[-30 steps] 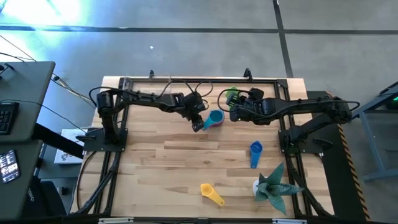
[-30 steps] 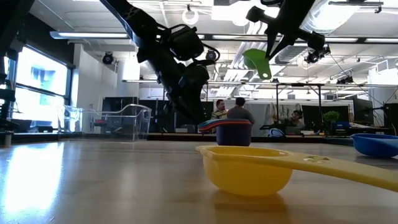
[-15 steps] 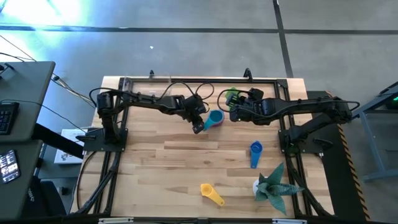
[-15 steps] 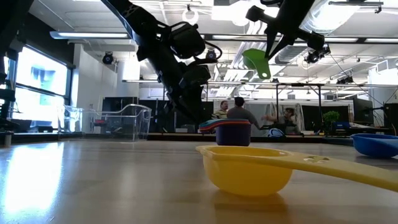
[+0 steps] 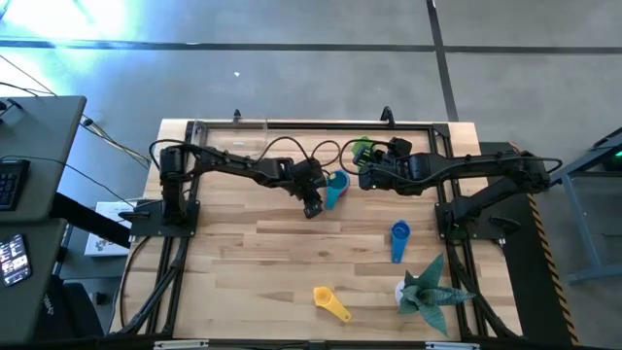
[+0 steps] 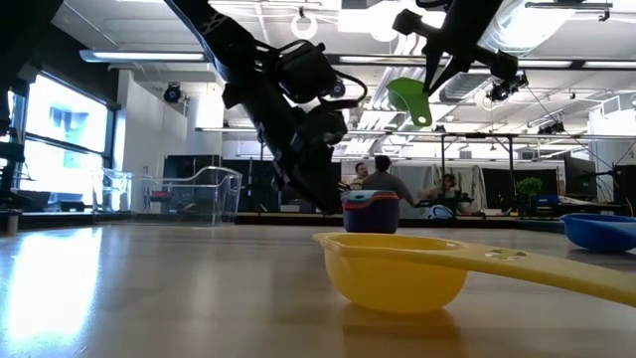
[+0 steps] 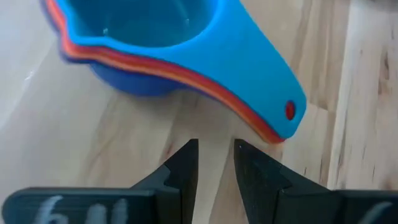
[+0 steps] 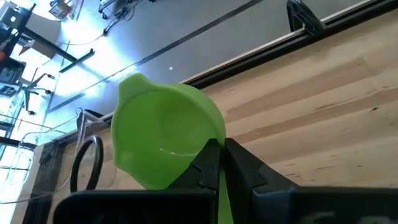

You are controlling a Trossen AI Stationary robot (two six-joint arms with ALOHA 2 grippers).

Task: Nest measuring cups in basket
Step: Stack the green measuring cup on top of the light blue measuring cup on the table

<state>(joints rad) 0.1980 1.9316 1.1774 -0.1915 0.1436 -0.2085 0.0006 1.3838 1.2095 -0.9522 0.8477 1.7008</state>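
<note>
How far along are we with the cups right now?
Done: a nested stack of light blue over red over a dark cup stands on the table.
In hand: the right gripper holds the green cup raised; the left gripper is beside the stack's handle, fingers slightly apart, empty.
Left: the dark blue cup, the yellow cup, and the basket has no cups in it.

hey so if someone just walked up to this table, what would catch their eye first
Probably the green cup, held in the air by its handle in the right gripper above the table's far side. Next, the stack of nested cups with light blue on top, standing mid-table, the left gripper right at its handle with nothing between its fingers. Nearest the low camera sits the yellow cup.
</note>
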